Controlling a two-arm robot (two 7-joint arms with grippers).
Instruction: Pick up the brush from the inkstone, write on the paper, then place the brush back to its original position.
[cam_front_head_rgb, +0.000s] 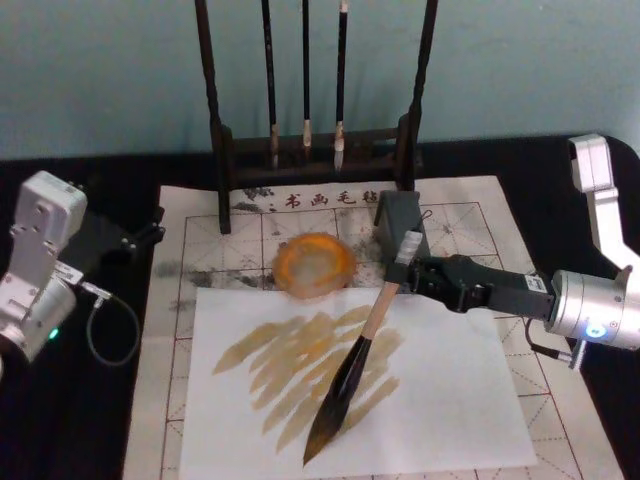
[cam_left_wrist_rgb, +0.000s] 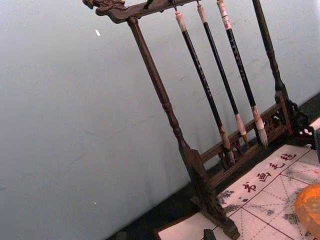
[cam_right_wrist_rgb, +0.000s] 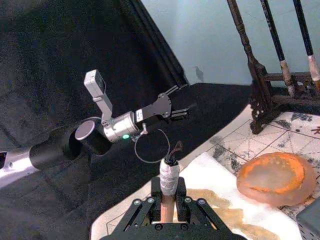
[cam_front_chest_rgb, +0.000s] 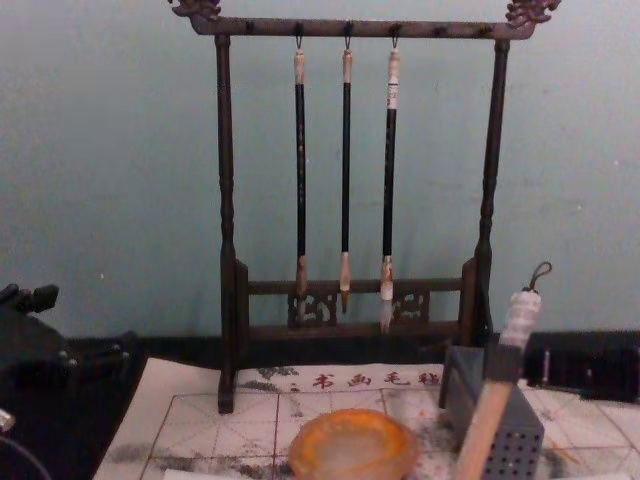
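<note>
Counter (cam_front_head_rgb: 95, 430): black-draped, carrying everything below.
Paper (cam_front_head_rgb: 470, 225): red-gridded practice sheet flat on the counter; a plain white sheet (cam_front_head_rgb: 450, 400) lies over its near half, marked with brown strokes (cam_front_head_rgb: 290, 370).
Left arm: parked over the counter's left edge, its end effector (cam_front_head_rgb: 150, 235) released and empty, well apart from the work.
Right arm: reaches in from the right, and is much the nearer arm to both brush and dish.
Brush (cam_front_head_rgb: 365, 340): long axis slants from the wrapped top at the grip down toward the robot and leftward. The dark bristle tip appears to rest on the white sheet's near edge.
Inkstone (cam_front_head_rgb: 315, 265): sits on the paper just beyond the white sheet, to the left of the grip and slightly farther out. Returning the brush looks like a short leftward carry.
Right end effector (cam_front_head_rgb: 405, 275): clenched on the brush's upper handle, just under the white wrapping.
</note>
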